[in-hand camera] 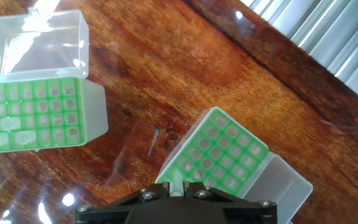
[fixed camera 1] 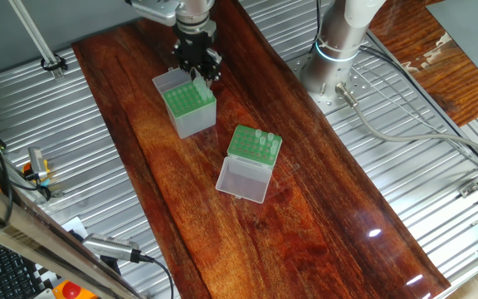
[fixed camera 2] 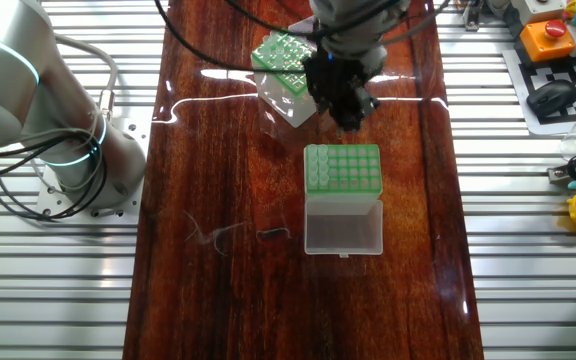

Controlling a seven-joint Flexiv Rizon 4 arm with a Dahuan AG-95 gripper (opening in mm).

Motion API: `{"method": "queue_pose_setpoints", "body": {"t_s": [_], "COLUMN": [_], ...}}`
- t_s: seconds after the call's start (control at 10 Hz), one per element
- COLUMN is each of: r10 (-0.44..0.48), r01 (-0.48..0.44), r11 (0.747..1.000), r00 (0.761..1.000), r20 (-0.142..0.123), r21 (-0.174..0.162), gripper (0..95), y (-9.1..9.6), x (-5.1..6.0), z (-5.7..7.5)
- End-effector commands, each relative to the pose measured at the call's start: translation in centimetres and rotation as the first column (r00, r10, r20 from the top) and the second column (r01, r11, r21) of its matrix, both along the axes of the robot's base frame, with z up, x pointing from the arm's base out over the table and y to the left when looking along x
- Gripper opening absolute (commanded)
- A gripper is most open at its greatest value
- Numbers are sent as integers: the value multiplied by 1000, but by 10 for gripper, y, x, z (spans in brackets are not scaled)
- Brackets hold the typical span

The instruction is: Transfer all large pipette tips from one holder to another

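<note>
Roughly mid-task: we see our pincer (fixed camera 1: 197,73) over the grey-sided box (fixed camera 1: 191,108) at the far end of the counter (fixed camera 1: 322,216), clenched on one large pipette tip (in-hand camera: 176,185) at the rack's edge. Several tips (fixed camera 2: 320,160) wait along the left side of the clear-lidded box (fixed camera 2: 343,172). Tips already moved: can't tell.

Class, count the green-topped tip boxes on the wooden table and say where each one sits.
2: the grey box directly under the claw, and the whitish box apart from it, its clear lid open.
</note>
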State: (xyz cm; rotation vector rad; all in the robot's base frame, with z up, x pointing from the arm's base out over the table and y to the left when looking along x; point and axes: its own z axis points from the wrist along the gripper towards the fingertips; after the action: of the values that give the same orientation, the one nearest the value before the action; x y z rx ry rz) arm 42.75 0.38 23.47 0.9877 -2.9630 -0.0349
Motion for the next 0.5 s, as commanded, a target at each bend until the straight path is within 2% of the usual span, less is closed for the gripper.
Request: {"method": "queue_pose_setpoints", "body": {"t_s": [0.1, 0.2, 0.3, 0.5], "r10": [-60, -101, -110, -85], "r01": [59, 101, 110, 86], "r11": [998, 995, 994, 996], "r00": [998, 994, 993, 995], "r20": [-22, -34, -38, -60], "r21": [-12, -14, -13, 12], "gripper": [190, 190, 190, 190], "y": [71, 84, 84, 84], "x": [4, 3, 3, 3], "z": [13, 16, 16, 16]}}
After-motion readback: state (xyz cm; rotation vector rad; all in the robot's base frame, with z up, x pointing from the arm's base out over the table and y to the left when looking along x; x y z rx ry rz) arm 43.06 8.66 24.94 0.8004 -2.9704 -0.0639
